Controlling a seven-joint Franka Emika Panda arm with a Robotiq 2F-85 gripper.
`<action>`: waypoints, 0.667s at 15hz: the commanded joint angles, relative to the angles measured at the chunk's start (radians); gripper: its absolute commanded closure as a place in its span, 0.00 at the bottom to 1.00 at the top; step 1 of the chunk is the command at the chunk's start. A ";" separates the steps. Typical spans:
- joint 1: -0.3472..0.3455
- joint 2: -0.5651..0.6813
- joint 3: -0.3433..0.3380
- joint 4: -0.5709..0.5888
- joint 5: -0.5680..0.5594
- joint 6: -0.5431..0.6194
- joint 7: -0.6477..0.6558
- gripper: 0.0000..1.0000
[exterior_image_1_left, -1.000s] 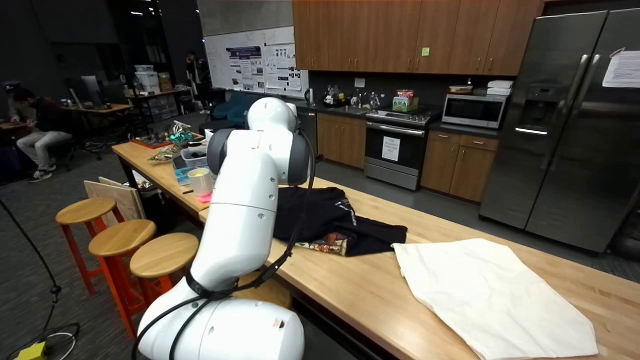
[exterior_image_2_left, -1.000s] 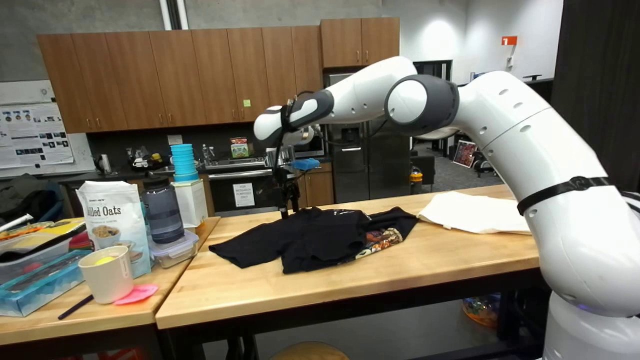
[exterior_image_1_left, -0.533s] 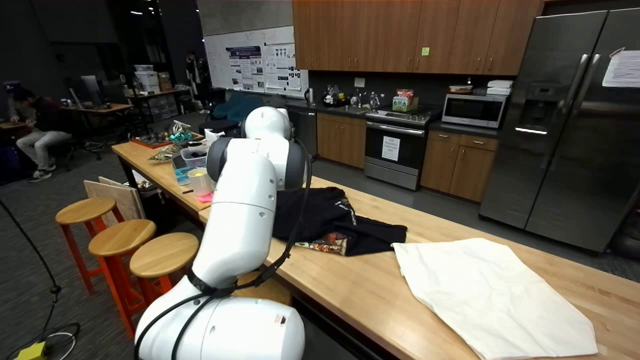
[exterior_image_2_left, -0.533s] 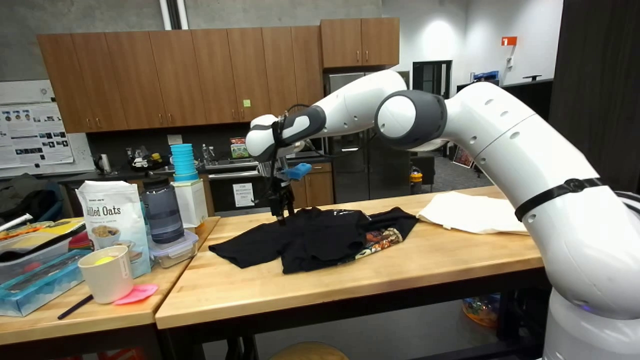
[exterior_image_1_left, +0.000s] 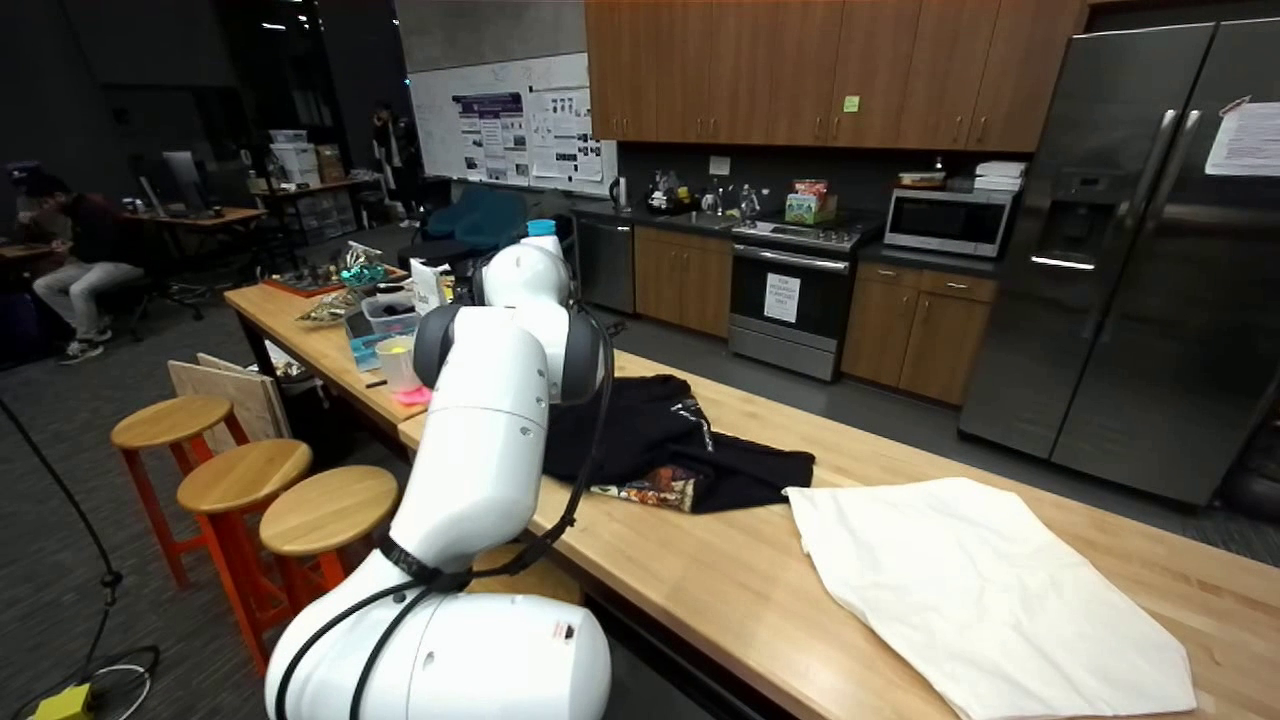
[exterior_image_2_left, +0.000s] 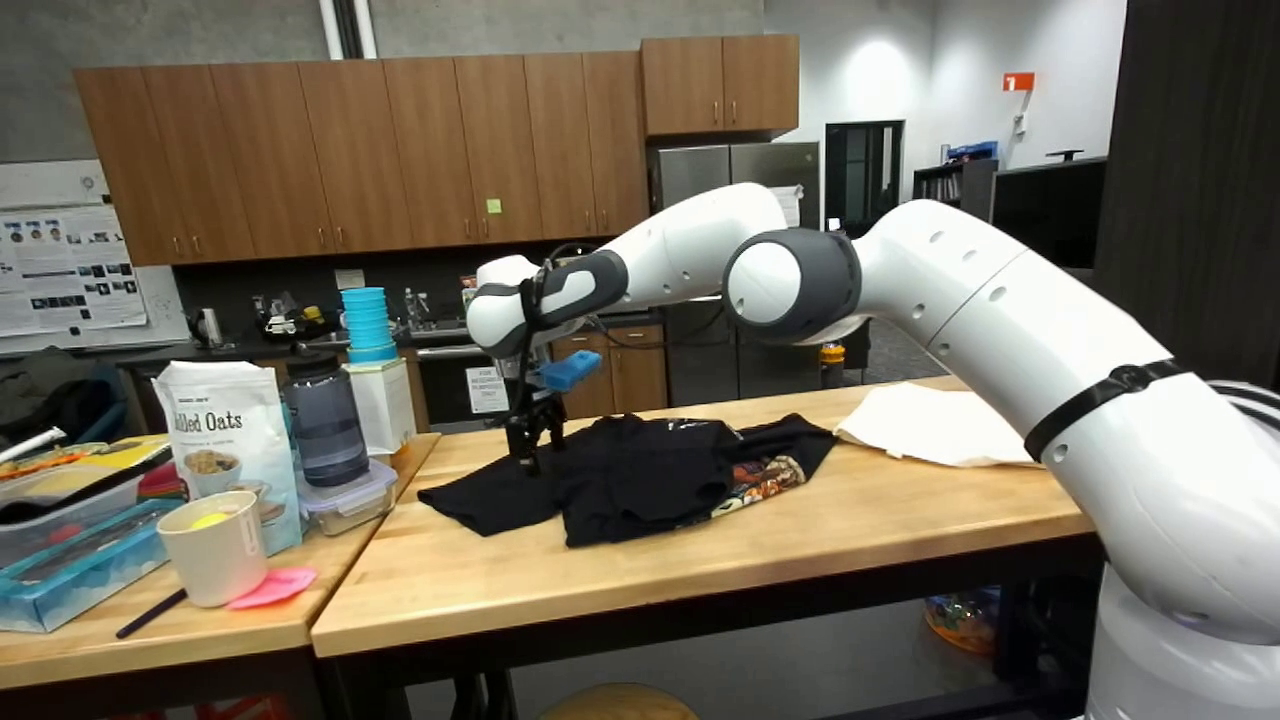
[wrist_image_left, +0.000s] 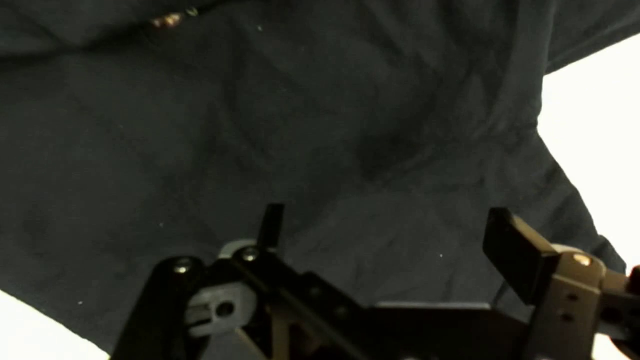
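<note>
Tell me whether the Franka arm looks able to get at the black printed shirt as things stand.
Probably yes: the end effector stands open over the black printed shirt, and the wrist view shows nothing in the way of its spread fingers. Whether they touch the shirt, I cannot tell.

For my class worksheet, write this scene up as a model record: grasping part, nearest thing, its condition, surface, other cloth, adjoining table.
Grasping part: fingers, wide open, nothing held
Nearest thing: black shirt, beneath them; contact cannot be told
Condition: rumpled, colourful print partly showing
Surface: wooden tabletop
Other cloth: white cloth, lying beside the shirt
Adjoining table: mug, oats bag, dark bottle, among other items
</note>
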 joint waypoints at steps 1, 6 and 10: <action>0.039 0.080 -0.018 0.137 0.018 0.012 0.055 0.00; 0.079 0.164 -0.050 0.248 0.020 -0.008 0.115 0.00; 0.086 0.232 -0.046 0.332 0.065 -0.007 0.132 0.00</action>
